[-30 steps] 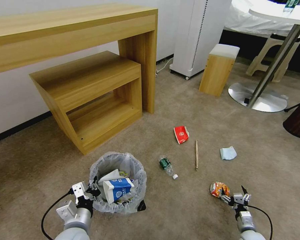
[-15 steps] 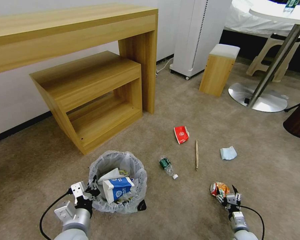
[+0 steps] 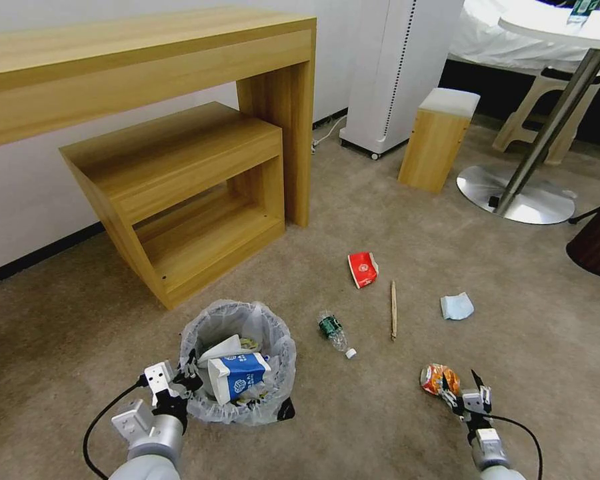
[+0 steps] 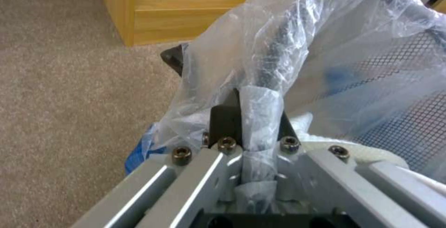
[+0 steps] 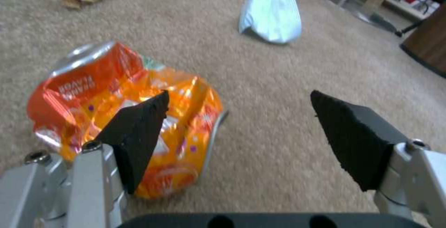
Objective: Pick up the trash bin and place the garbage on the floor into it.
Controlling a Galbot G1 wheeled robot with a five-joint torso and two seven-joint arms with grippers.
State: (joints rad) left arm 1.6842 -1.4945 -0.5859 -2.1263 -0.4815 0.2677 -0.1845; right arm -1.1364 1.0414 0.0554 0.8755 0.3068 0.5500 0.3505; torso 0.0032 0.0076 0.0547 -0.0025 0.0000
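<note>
Your orange can (image 5: 125, 123) lies on the floor (image 3: 353, 427) just off the left finger of the released right gripper (image 3: 470, 393), not yet between its jaws, while the left gripper (image 3: 180, 383) grasps the bin (image 3: 237, 363) rim well apart.

bare carpet (image 3: 393, 413) between bin (image 3: 273, 373), can (image 3: 439, 379)

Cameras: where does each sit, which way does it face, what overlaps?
Head view: high on the robot, facing forward-down at carpet; both arms show.
Left wrist view: on left arm, facing left pincer clamped on trash bin liner.
Right wrist view: on right arm, low, facing open right pincer beside orange can.
Shared: head and right wrist views show the can and mask.
</note>
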